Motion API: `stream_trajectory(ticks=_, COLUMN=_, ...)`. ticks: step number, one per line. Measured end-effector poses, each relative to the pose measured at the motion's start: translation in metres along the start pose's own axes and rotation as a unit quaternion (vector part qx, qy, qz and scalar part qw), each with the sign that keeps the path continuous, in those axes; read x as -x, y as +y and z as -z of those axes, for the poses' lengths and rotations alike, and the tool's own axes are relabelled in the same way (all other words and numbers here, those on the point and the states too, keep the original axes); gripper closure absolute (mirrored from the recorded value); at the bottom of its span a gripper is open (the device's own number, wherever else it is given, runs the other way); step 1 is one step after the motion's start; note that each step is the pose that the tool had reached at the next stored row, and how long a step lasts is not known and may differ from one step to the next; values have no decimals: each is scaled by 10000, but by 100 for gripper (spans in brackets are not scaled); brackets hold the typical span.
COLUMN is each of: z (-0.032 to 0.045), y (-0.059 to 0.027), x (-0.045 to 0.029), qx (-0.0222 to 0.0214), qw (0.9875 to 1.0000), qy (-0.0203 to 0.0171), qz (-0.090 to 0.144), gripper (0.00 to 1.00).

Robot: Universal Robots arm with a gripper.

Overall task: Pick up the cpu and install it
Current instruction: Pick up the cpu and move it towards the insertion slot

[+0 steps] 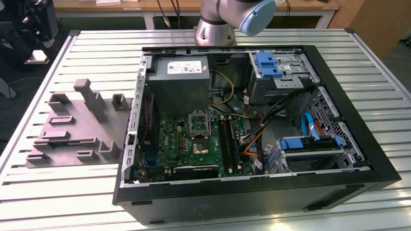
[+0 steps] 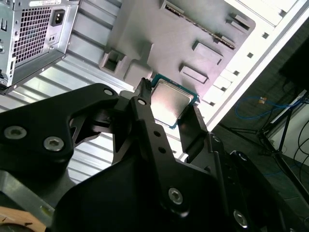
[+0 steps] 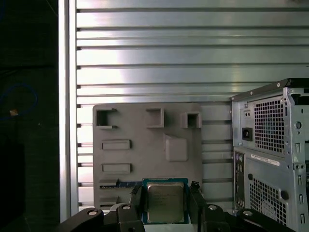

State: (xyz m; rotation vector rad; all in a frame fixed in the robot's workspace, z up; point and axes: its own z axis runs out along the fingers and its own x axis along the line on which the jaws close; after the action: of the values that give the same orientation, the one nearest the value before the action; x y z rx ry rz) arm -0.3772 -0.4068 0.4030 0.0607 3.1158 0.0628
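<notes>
The gripper (image 3: 165, 193) has its jaws pinching the cpu (image 3: 165, 203) by two opposite edges, over one edge of the grey moulded tray (image 3: 145, 159). The pick-up step looks done. Beside the tray the computer case (image 1: 224, 192) lies open. Seating likely calls for keeping the chip level and square to the socket (image 1: 199, 123).

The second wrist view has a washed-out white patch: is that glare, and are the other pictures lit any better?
Yes: in the second wrist view glare bleaches the table slats white and the cpu shines; in the first wrist view the slats gleam in bands beside a near-black floor; the exterior view is evenly lit, shaded inside the computer case.
</notes>
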Motion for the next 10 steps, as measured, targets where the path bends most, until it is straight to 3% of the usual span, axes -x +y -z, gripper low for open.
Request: stream_trajectory(ticks=10, z=-1, y=1, x=22, qx=0, qw=10000, qy=0, qz=0, gripper=53)
